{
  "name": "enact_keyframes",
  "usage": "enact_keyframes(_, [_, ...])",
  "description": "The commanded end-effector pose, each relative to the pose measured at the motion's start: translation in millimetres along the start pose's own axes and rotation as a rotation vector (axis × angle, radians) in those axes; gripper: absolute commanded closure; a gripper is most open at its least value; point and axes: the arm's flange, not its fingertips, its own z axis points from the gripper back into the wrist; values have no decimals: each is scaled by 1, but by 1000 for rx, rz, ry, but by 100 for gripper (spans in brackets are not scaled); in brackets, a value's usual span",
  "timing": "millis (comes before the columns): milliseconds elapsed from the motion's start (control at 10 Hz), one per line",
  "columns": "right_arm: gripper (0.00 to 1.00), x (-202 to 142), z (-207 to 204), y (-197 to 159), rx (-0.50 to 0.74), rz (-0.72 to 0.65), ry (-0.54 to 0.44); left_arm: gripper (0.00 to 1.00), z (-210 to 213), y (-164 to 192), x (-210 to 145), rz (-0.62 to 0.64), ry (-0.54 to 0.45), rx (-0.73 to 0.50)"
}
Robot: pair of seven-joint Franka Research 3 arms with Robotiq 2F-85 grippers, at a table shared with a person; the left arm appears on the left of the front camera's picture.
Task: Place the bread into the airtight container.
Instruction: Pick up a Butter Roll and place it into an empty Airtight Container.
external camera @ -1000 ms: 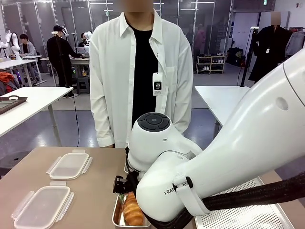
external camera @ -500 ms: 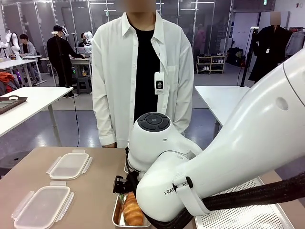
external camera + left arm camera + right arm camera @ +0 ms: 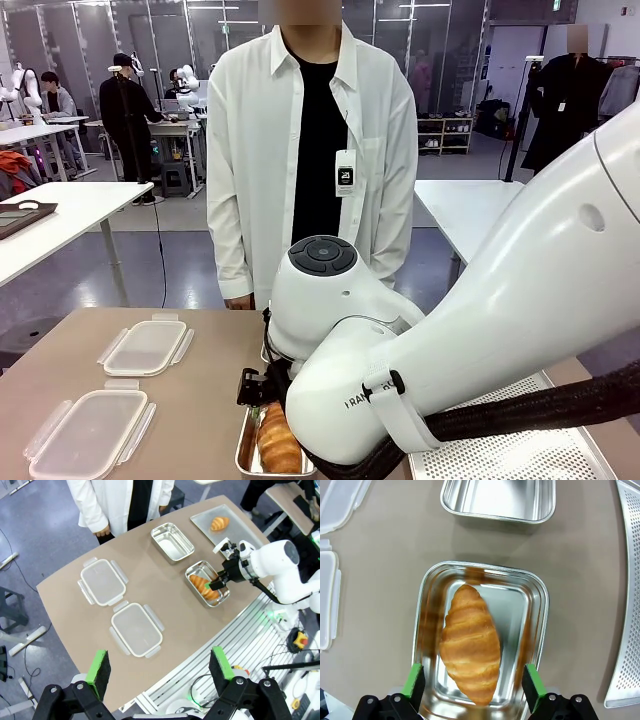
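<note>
My right hand (image 3: 475, 682) hung over the near steel container (image 3: 540, 605). Its two green-padded fingers were spread wide, one to each side of the tin, and gripped nothing. The bread (image 3: 470, 647), a golden croissant, lay lengthwise inside that container, turned a little askew on its floor. Just beyond it sat a second steel container (image 3: 497, 500), empty and not touching the first.

My left hand (image 3: 160, 667) was high above the table (image 3: 170, 610), its fingers likewise wide apart with nothing between them. From up there I saw two clear plastic lids (image 3: 102, 581) lying flat side by side on the table, well apart from the steel containers. Another croissant (image 3: 220, 523) lay on a grey tray (image 3: 240, 527) at the table's corner. A person in a white shirt (image 3: 310, 150) stood at the far edge.
</note>
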Motion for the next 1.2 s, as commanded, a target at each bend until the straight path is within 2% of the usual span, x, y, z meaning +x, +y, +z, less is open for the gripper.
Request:
enact_keyframes(0, [2, 0, 0, 0, 0, 0, 0, 0, 2, 0, 2, -17, 4, 1])
enact_keyframes(300, [1, 31, 79, -23, 47, 67, 73, 0, 2, 0, 2, -17, 4, 1])
enact_keyframes(600, [1, 39, 169, -68, 118, 197, 77, 0, 2, 0, 2, -17, 4, 1])
enact_keyframes(900, [1, 45, 256, -136, 73, 280, -37, 0, 2, 0, 2, -17, 4, 1])
enact_keyframes(1100, [1, 58, 285, -194, 78, 352, -100, 0, 2, 0, 2, -17, 4, 1])
